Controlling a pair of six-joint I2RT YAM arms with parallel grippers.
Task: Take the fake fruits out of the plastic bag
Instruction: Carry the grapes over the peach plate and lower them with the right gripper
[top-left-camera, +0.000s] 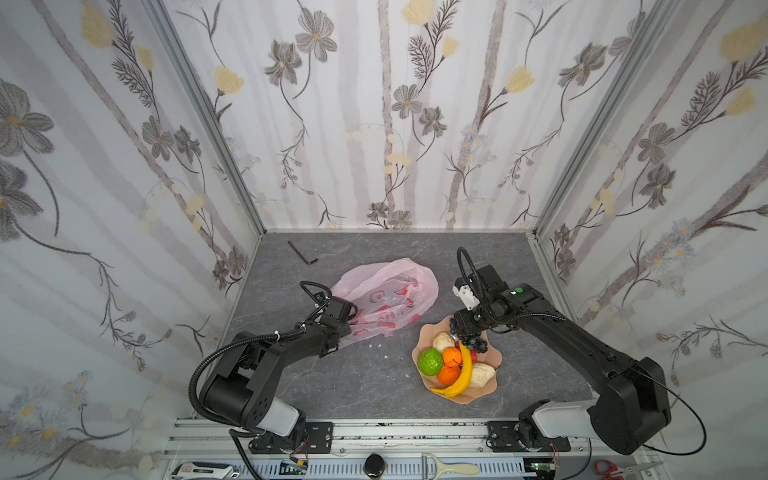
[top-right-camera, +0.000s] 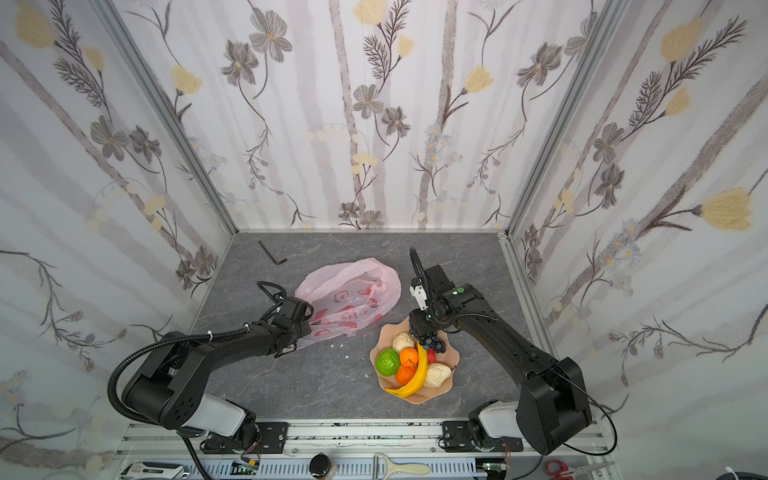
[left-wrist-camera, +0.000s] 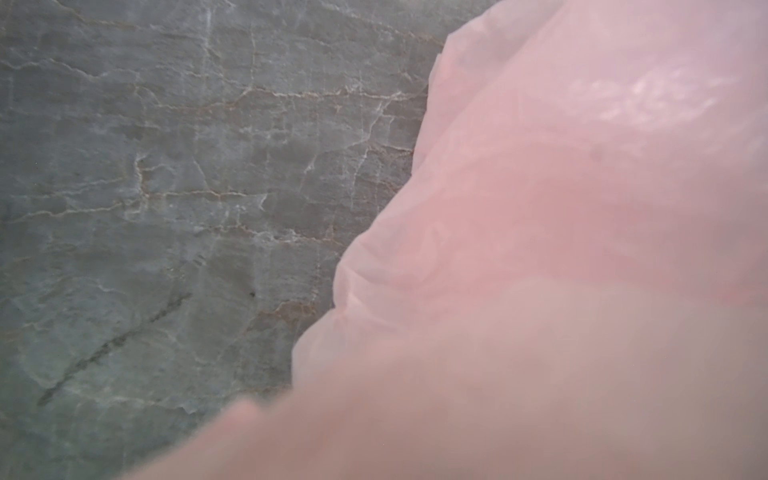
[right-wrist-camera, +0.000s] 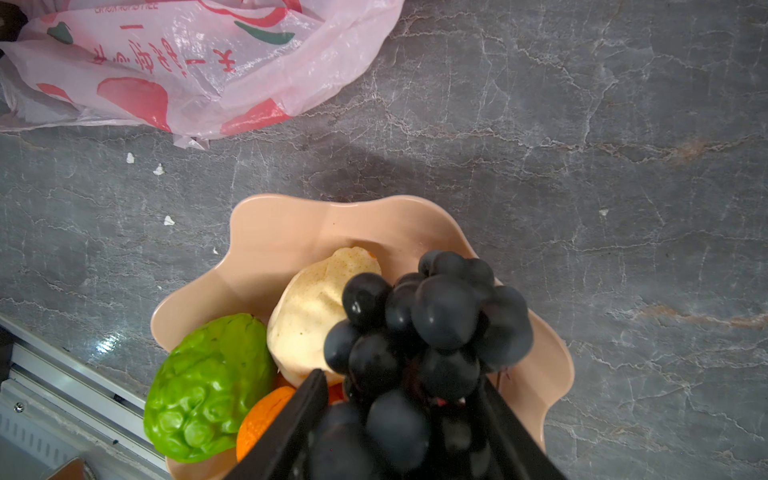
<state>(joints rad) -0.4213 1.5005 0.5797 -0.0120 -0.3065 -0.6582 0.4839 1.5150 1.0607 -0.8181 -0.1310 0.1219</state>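
The pale-pink plastic bag (top-left-camera: 386, 295) (top-right-camera: 349, 295) lies slack at mid-table. My left gripper (top-left-camera: 347, 328) (top-right-camera: 305, 328) is shut on its near-left edge, and pink film (left-wrist-camera: 582, 208) covers the right and bottom of that wrist view, hiding the jaws. My right gripper (top-left-camera: 467, 336) (right-wrist-camera: 403, 415) hangs over the far rim of the peach dish (top-left-camera: 428, 332) (right-wrist-camera: 282, 232), shut on the dark grape bunch (top-left-camera: 476, 344) (right-wrist-camera: 436, 316). In the dish lie a yellow banana (top-left-camera: 461, 378), a green lumpy ball (top-left-camera: 430, 361) (right-wrist-camera: 208, 386), two orange balls (top-left-camera: 451, 356), two beige ones (top-left-camera: 482, 374) and a red piece (top-left-camera: 473, 356).
A black hex key (top-left-camera: 301, 253) lies at the back left of the grey stone table. Small white crumbs (top-left-camera: 374, 345) sit between bag and dish. Past the front rail lie a peeler (top-left-camera: 449, 467) and red scissors (top-left-camera: 611, 467).
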